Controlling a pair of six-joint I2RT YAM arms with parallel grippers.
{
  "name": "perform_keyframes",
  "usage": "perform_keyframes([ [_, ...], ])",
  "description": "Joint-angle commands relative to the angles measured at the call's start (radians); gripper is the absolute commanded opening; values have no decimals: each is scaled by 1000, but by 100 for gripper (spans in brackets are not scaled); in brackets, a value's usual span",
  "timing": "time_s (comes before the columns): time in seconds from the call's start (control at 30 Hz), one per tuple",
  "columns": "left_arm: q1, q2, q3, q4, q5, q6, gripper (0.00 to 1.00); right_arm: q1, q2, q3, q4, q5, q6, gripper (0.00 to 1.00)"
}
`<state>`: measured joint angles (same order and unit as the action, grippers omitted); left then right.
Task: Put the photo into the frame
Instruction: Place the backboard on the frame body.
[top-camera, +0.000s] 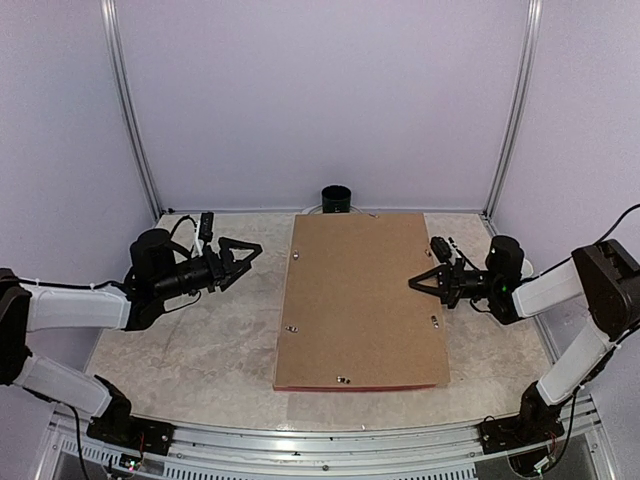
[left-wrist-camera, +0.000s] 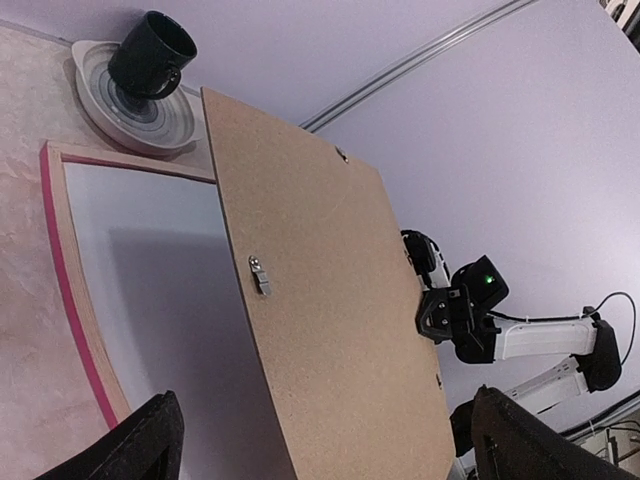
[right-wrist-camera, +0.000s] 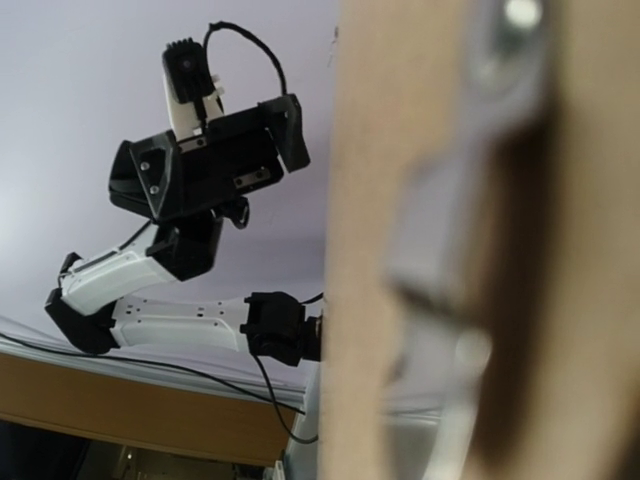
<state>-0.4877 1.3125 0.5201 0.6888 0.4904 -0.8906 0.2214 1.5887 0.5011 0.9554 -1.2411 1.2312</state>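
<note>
The frame (left-wrist-camera: 75, 300) lies flat at the centre of the desk between my two arms, with its long axis running near to far. In the top view only a pink strip of it shows, along the near edge. The rest is covered by the brown backing board (top-camera: 360, 300), which has the same orientation. My right jaws (top-camera: 414, 284) are closed at the board's right edge, and I judge that they are pinching it. The right half of the right wrist view is filled with blurred brown board, too close to confirm contact. My left jaws (top-camera: 250, 260) stand fully open and hold nothing. They are left of the board's left edge, near it but not touching, and point right toward it. From the left wrist the board sits raised off the frame on my left side, exposing a white inner face (left-wrist-camera: 150, 300) inside the pink-and-wood rim, with the board's shadow across it. The photo is not visible in any view, and I cannot tell whether it lies under the board. My right arm is the nearer one. I judge that any loading must enter through the open left side.
</note>
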Motion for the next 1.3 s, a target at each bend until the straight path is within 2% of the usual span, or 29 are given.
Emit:
perform_keyframes([
  [0.0, 12, -3, 58, -151, -29, 109, 99, -13, 11, 61, -47, -10, -69, 0],
  [0.13, 18, 61, 87, -156, 1, 131, 99, -13, 33, 87, -107, -4, -116, 0],
  [0.33, 16, 155, 40, 2, 10, 124, 99, -27, 84, 102, -110, -9, -126, 0],
  [0.5, -2, 201, 11, 60, -52, 197, 99, -33, 118, 126, -147, -10, -153, 0],
  [0.8, -28, 317, 3, 132, -33, 276, 99, -35, 171, 181, -242, 4, -235, 0],
  [1.27, -2, 338, -16, 208, 15, 264, 99, -36, 263, 294, -376, 0, -333, 0],
])
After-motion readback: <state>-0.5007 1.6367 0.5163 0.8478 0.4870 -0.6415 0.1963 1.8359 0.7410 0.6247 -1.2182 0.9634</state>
